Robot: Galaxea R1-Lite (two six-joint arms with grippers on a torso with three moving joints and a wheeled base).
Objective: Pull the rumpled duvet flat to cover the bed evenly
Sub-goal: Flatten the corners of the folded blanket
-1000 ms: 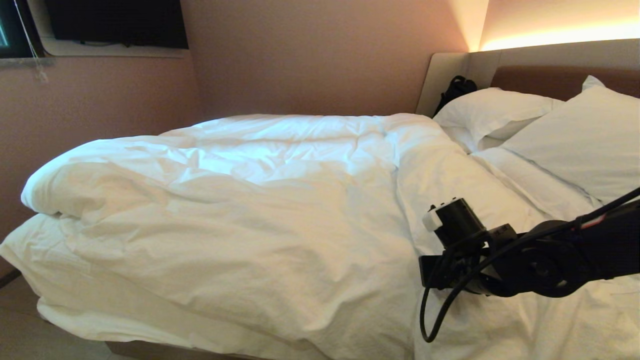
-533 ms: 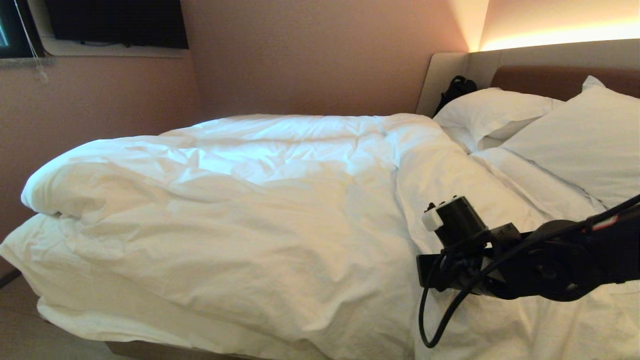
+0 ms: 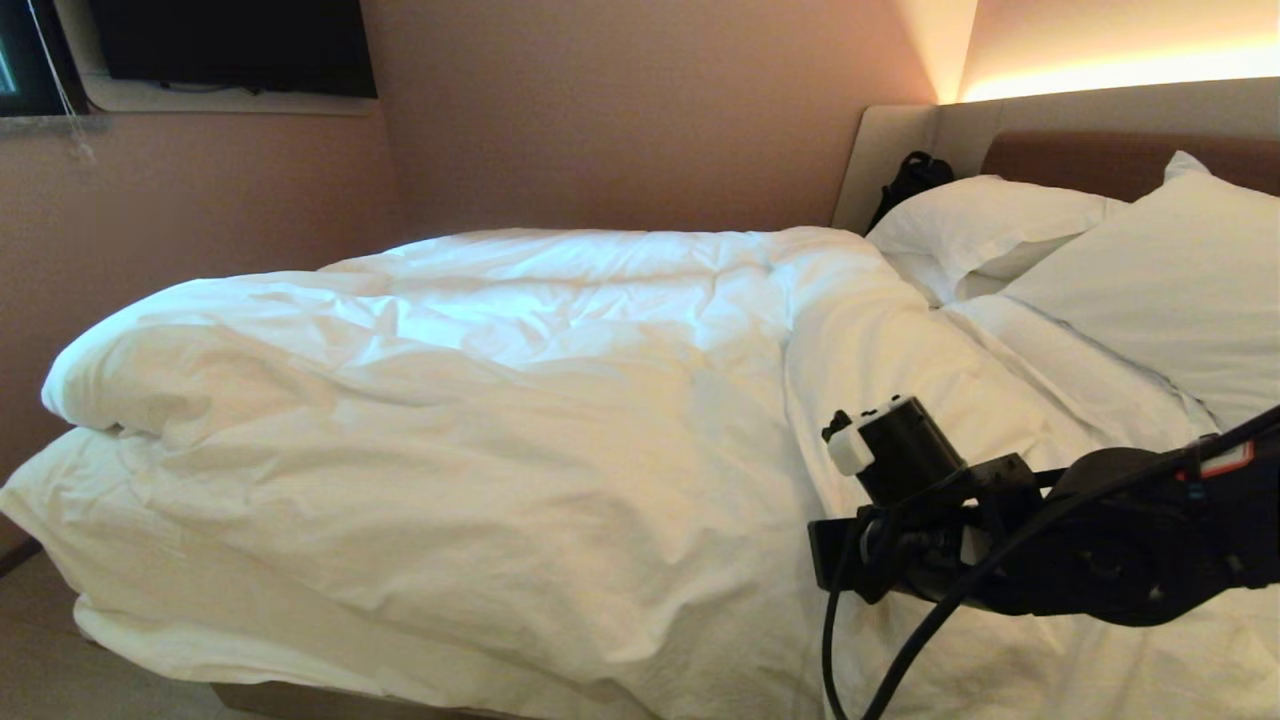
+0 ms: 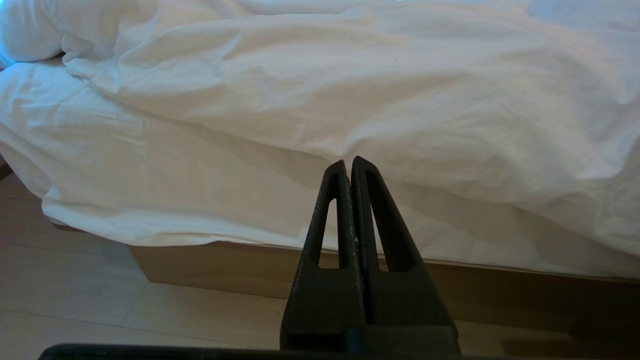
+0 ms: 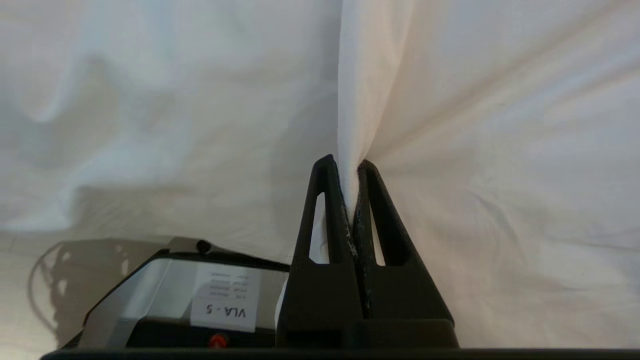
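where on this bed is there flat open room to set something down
Only the strip of sheet between the puffy white duvet and the two white pillows. The near right corner is crowded by the right gripper pinching duvet fabric.

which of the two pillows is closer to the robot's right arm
The nearer pillow, the big one at the right edge of the head view, lies just above the right arm. The other pillow sits farther back, against the headboard beside a black bag.
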